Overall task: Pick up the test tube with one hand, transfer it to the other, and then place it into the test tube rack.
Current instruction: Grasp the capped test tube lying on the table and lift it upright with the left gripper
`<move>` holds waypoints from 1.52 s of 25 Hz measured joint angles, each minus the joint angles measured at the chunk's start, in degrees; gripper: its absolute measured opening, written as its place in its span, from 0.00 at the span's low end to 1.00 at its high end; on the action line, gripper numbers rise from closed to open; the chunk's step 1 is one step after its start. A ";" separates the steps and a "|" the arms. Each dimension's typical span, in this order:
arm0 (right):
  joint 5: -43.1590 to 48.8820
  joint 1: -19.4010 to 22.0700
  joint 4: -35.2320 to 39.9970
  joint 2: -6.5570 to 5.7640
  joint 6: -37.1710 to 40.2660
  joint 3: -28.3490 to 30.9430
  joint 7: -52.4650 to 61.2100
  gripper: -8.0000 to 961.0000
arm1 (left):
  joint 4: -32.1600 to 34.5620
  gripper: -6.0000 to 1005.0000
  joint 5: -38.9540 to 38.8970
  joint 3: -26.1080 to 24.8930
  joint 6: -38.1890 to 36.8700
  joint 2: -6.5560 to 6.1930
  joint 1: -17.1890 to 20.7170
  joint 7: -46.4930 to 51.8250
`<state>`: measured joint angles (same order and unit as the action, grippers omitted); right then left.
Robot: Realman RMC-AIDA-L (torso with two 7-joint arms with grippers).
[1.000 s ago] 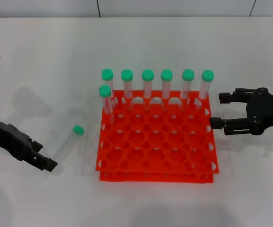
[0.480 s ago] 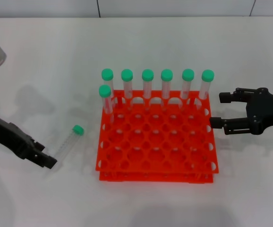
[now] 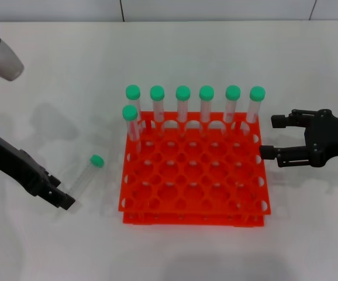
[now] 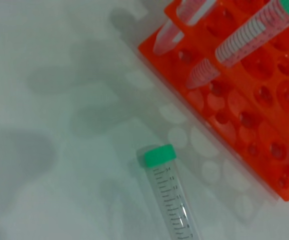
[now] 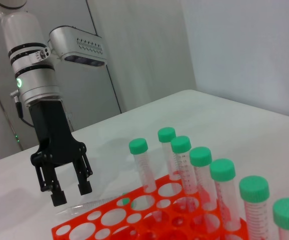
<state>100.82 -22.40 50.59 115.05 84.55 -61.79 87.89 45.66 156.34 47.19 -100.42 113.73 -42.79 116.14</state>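
My left gripper [image 3: 62, 199] hung open just above the table, beside the rounded tip of the test tube [image 3: 85, 174], which lay flat left of the test tube rack [image 3: 194, 175]; I judged the pick-up not yet made, needing descent astride the tube; my right gripper [image 3: 274, 137] waited open beside the rack.

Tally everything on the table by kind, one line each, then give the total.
Capped test tubes standing in the test tube rack: 7
The test tube lying on the table: 1
Racks: 1
Grippers: 2, the left gripper and the right gripper
Total: 11
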 joint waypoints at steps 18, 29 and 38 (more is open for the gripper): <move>-0.10 -0.04 -0.27 0.08 -0.09 0.09 -0.70 0.87 | -0.66 0.67 0.21 4.17 0.36 -0.28 -0.93 2.71; -0.34 0.29 -0.30 0.10 -0.08 0.09 -1.19 0.87 | -0.41 0.67 0.20 5.38 1.18 -0.30 -1.67 4.02; -0.45 0.39 -0.32 0.09 -0.08 0.09 -1.31 0.87 | -0.59 0.67 0.53 6.07 1.29 0.02 -2.04 4.05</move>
<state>100.36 -22.01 50.27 115.13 84.46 -61.70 86.57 45.07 156.87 53.25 -99.14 113.75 -44.83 120.19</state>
